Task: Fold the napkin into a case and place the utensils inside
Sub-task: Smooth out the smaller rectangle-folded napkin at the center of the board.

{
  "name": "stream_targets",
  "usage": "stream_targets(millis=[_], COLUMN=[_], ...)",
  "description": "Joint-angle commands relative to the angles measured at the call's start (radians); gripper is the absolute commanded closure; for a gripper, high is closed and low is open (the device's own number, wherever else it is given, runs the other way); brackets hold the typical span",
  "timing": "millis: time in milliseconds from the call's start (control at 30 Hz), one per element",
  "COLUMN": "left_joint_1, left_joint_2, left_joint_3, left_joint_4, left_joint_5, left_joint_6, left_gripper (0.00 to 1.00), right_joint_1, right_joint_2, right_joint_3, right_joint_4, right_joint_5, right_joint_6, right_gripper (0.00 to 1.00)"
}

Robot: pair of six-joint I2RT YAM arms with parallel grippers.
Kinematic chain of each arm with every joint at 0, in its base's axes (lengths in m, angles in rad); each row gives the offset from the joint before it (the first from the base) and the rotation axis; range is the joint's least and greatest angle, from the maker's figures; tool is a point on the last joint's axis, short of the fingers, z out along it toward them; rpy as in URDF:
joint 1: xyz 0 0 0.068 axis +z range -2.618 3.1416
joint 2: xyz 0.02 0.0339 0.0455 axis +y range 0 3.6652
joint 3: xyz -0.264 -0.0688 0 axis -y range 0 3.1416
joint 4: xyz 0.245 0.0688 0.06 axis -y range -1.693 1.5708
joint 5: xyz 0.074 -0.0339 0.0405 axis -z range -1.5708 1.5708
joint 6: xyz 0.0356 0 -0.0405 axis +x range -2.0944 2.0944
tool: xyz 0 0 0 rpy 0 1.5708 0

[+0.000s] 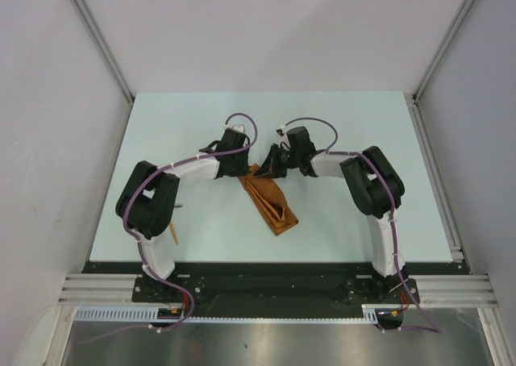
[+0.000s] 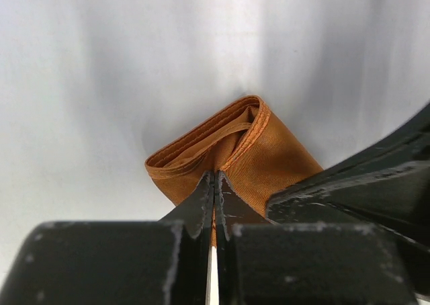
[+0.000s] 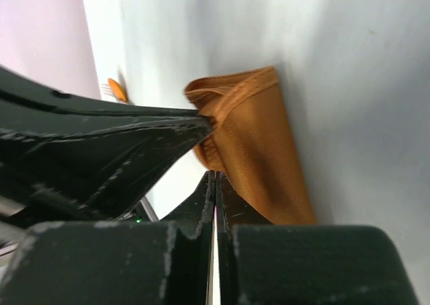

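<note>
Left pincer [image 1: 251, 172] and right pincer [image 1: 266, 169] meet tip to tip at the far end of the napkin [image 1: 272, 203]. It lies folded into a narrow strip mid-desk [image 1: 347, 132], slanting toward the near right. An orange utensil [image 1: 173, 234] lies by the left arm's elbow, well apart from the cloth.

From the left wrist, the left pincer [image 2: 213, 179] is closed, with a sliver of cloth caught between its jaws at the napkin's [image 2: 269, 157] layered open end. The right pincer [image 2: 349, 191] crosses at the right.

From the right wrist, the right pincer [image 3: 213, 179] is closed, its tips against the napkin's [image 3: 259, 150] edge; whether it pinches cloth cannot be told. The left pincer [image 3: 191, 122] touches the raised corner.
</note>
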Motion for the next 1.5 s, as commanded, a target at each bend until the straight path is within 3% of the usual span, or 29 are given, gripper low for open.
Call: stream_targets(millis=[0,267,500,700,833,867,1000,1200,1467], left_joint_1=[-0.004,-0.009,-0.004,-0.001,0.001,0.002,0.005,0.001,-0.007], left_joint_2=[-0.055,-0.027,-0.027,-0.08,-0.136,-0.142,-0.154,-0.065,0.021], left_joint_3=[-0.011,-0.03,-0.022,-0.019,-0.001,0.001,-0.007,-0.022,-0.064], left_joint_4=[0.029,0.052,0.041,0.031,0.006,0.0,0.011,0.081,0.091], left_joint_5=[0.029,0.045,0.022,0.031,0.051,0.058,0.117,0.31,0.266], left_joint_6=[-0.015,-0.035,-0.032,-0.047,-0.052,-0.053,-0.067,-0.113,-0.098], left_gripper=[1.0,1.0,0.99,0.68,0.66,0.66,0.86,0.97,1.0], right_joint_1=[0.028,0.088,0.065,0.051,0.047,0.042,0.028,0.001,0.024], right_joint_2=[0.072,0.184,0.106,0.02,-0.026,-0.04,-0.103,-0.276,-0.449], right_joint_3=[0.03,0.175,0.084,0.076,0.076,0.076,0.064,-0.075,-0.371], right_joint_4=[0.032,0.077,0.084,0.017,-0.049,-0.057,-0.139,-0.29,-0.189], right_joint_5=[0.019,0.022,0.027,0.003,0.016,0.013,0.025,0.072,0.024], right_joint_6=[-0.025,0.065,0.079,0.026,-0.004,-0.005,-0.08,-0.188,-0.124], right_gripper=[1.0,1.0,1.0,0.97,0.94,0.92,0.87,0.82,0.79])
